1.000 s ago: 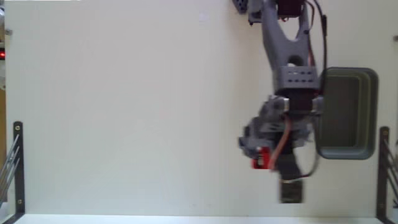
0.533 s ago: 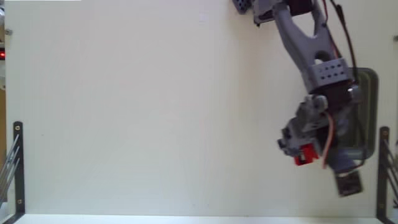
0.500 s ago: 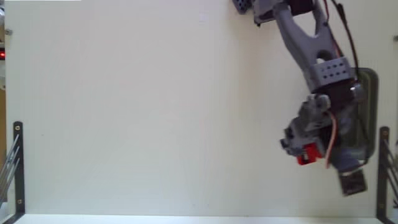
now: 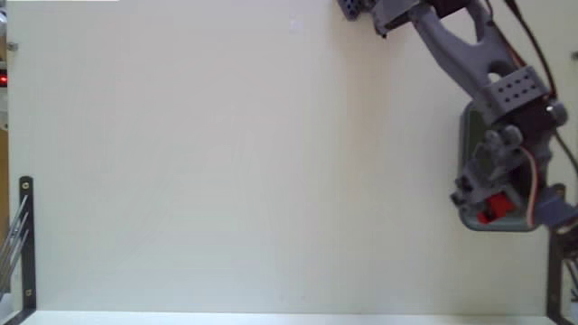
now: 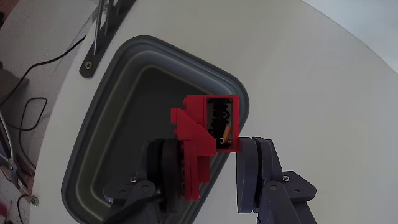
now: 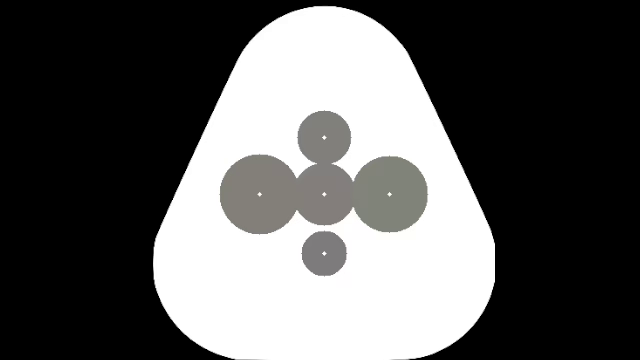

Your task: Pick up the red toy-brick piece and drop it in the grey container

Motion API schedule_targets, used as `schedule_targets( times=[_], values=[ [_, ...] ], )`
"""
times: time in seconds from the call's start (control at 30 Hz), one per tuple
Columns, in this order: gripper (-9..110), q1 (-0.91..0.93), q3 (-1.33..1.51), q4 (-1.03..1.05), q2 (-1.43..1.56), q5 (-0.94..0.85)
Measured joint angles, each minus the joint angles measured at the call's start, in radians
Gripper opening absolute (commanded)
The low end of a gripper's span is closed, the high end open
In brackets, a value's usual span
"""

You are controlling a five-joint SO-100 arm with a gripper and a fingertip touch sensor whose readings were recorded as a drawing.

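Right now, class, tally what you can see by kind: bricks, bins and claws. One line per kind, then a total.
Red brick: 1, held in the claw
Grey bin: 1
Claw: 1
Total: 3

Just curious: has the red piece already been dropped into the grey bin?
No, the claw grips the red toy-brick piece above the grey bin.

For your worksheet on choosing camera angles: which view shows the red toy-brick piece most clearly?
The wrist view: the red toy-brick piece fills the centre, gripped in the gripper above the grey container. The fixed view shows only a small red patch under the arm.
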Motion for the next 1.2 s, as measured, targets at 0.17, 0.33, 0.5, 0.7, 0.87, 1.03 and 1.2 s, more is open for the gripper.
schedule_targets(
  times=[0.17,0.33,0.5,0.7,0.87,1.03,1.2],
  values=[
    [42,-0.052,-0.009,0.000,0.000,-0.002],
    [42,-0.084,-0.009,0.000,0.000,0.000],
    [42,-0.106,-0.009,0.000,0.000,0.000],
    [42,-0.112,-0.009,0.000,0.000,0.000],
    [42,-0.112,-0.009,0.000,0.000,0.000],
    [110,-0.112,-0.009,0.000,0.000,0.000],
    [110,-0.112,-0.009,0.000,0.000,0.000]
  ],
)
